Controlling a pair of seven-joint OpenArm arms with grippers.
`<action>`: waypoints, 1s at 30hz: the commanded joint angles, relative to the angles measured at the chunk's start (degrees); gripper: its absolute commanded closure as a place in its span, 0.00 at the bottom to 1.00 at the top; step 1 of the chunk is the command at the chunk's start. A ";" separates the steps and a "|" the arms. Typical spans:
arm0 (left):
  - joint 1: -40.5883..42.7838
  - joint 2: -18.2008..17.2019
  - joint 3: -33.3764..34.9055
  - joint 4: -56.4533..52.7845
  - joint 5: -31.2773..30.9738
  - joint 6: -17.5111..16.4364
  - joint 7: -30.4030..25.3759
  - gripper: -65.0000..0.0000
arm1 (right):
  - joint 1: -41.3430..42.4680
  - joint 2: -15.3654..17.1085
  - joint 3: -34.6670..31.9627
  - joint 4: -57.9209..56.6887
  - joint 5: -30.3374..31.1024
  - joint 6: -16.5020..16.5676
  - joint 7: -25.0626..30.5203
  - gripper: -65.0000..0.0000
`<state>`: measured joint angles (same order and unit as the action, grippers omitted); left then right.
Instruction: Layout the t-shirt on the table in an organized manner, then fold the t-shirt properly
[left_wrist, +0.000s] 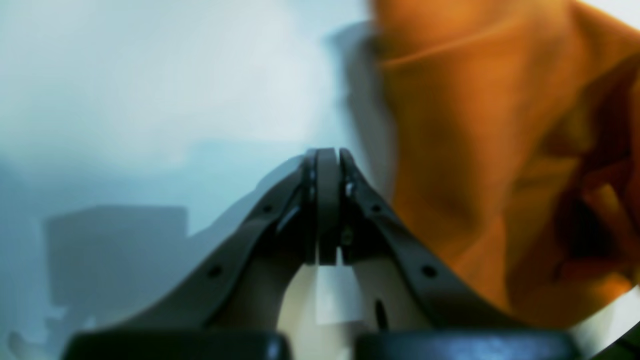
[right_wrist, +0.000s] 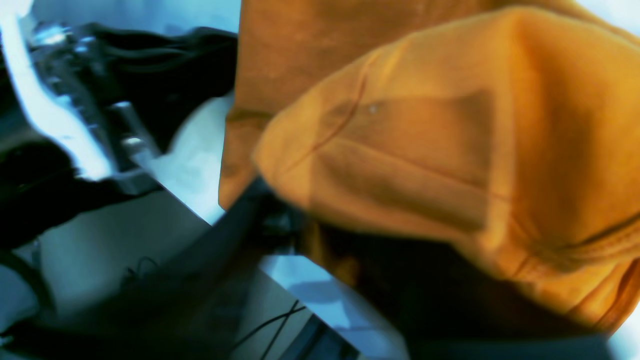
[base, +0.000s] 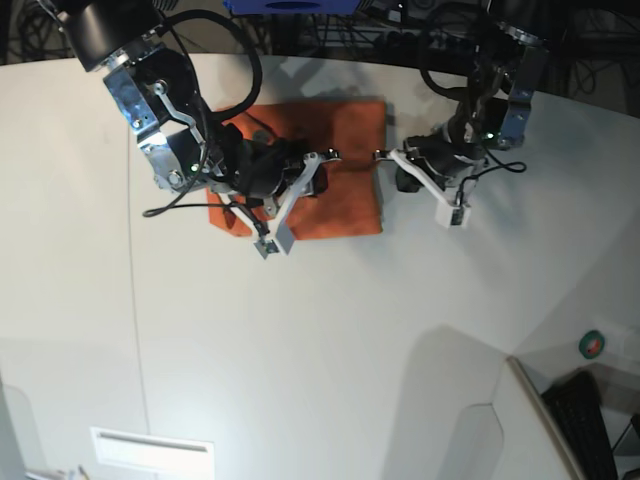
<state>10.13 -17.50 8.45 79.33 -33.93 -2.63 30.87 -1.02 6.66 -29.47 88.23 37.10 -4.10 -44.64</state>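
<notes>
Since the t-shirt (base: 335, 170) lies folded on the far counter (base: 330, 340), my left fingers (left_wrist: 327, 165) sit closed and empty beside it; my right fingers are slightly open at the cloth.

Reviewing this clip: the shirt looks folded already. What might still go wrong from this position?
1. The right claw sits over the folded t-shirt; the right wrist view shows cloth bulging right at it, so pulling away may drag a layer and undo the fold.
2. The left claw is shut just beside the shirt's edge; a sideways sweep might nudge it askew.
3. Both wrist views are blurred, so contact is hard to judge.
</notes>
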 joint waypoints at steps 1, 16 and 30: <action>0.46 -1.01 -2.69 2.30 -0.22 -0.14 -1.20 1.00 | 0.44 -0.37 0.07 0.87 0.74 0.10 0.55 0.58; 6.00 -3.91 -42.25 5.90 0.31 -17.89 13.57 1.00 | 7.30 2.00 -21.03 10.90 0.83 -8.61 0.55 0.50; 11.01 -5.67 -48.76 0.89 0.31 -21.32 9.52 1.00 | 1.50 14.75 -13.12 15.38 0.74 -21.70 0.91 1.00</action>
<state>21.04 -21.85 -39.86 79.29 -33.10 -23.75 41.39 -0.25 21.50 -42.92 102.45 37.60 -25.80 -44.34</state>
